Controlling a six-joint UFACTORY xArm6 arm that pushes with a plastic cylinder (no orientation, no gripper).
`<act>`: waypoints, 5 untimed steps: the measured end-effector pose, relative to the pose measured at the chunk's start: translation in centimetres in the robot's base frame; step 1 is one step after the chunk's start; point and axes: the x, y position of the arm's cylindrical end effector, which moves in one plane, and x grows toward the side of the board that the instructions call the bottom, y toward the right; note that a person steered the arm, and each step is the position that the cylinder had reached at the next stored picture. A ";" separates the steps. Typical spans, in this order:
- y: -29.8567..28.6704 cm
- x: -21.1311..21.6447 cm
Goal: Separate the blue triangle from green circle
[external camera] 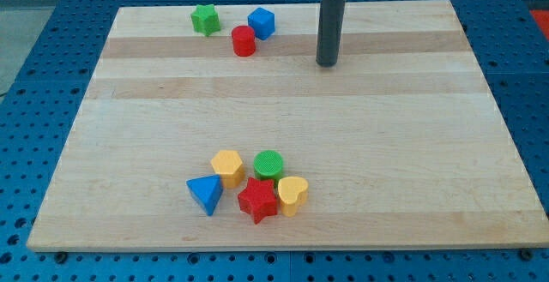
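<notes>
The blue triangle lies near the view's bottom, left of centre. The green circle sits to its right and a little higher, with the yellow hexagon between them. The red star and the yellow heart touch the green circle from below. My tip is near the view's top, right of centre, far above this cluster and touching no block.
A green star, a red cylinder and a blue hexagon-like block stand at the view's top left, to the left of my tip. The wooden board lies on a blue perforated table.
</notes>
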 end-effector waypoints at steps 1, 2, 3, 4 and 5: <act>0.0 -5.1; -0.7 -8.6; -3.5 -9.0; -6.8 -6.5; -7.4 -6.3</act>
